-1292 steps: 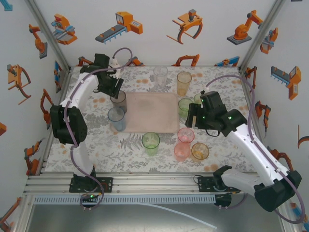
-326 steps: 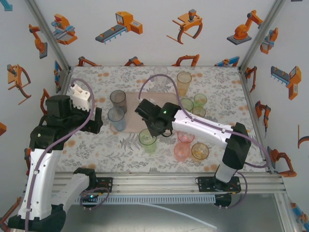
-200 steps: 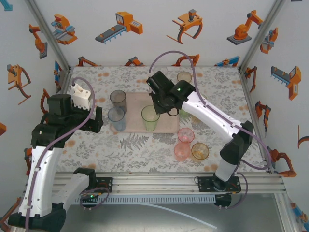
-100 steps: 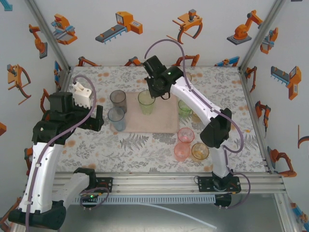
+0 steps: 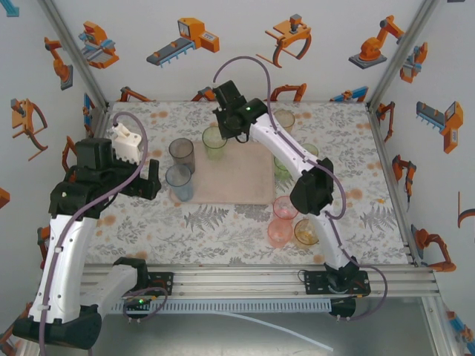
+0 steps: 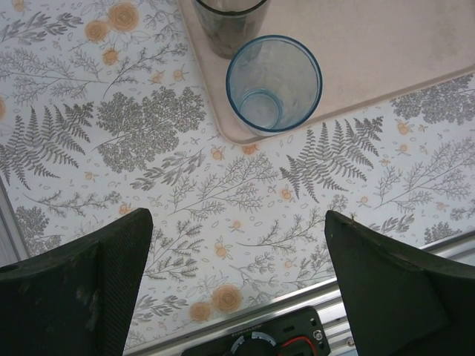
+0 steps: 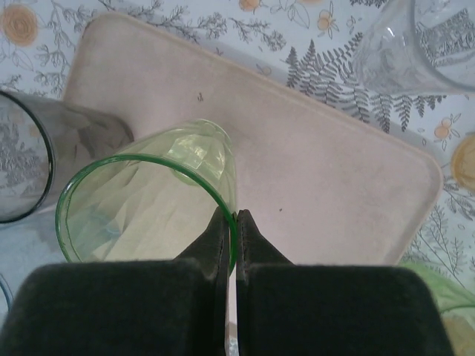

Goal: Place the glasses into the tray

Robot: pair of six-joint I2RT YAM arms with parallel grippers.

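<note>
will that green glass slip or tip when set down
Probably light: the right gripper holds the green glass by a rim pinch alone. Its smooth wall looks slippery, so it might swing. Tall and narrow, it may tip easily.

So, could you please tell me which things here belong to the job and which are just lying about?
Job: tray; green glass pinched in the right gripper; grey glass and blue glass on the tray; pink glass, orange glass and amber glass off the tray.
Just there: floral table cover; robot stickers on the walls.
</note>
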